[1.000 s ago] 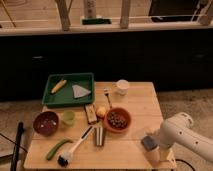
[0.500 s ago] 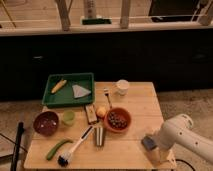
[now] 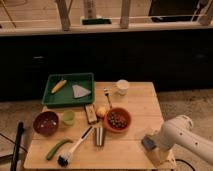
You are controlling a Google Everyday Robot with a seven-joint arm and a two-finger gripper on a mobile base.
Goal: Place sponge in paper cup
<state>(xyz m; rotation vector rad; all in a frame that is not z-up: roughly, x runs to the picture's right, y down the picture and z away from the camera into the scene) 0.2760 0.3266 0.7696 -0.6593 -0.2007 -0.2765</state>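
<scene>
The paper cup (image 3: 122, 87) is small and white and stands upright at the back of the wooden table (image 3: 132, 107), right of the green tray. The blue-grey sponge (image 3: 148, 143) is at the table's front right corner, right at the end of my white arm (image 3: 180, 135). My gripper (image 3: 153, 150) is at the sponge, low over the table near the front edge. Its hold on the sponge does not show. The cup is well behind and a little left of the gripper.
A green tray (image 3: 54, 99) at the back left holds a yellow-orange piece and a pale grey triangular piece (image 3: 80, 91). An orange bowl (image 3: 117, 120), a metal cylinder (image 3: 99, 136), a light green cup (image 3: 68, 117), a dark red bowl (image 3: 46, 122) and a brush (image 3: 75, 148) lie left of the gripper.
</scene>
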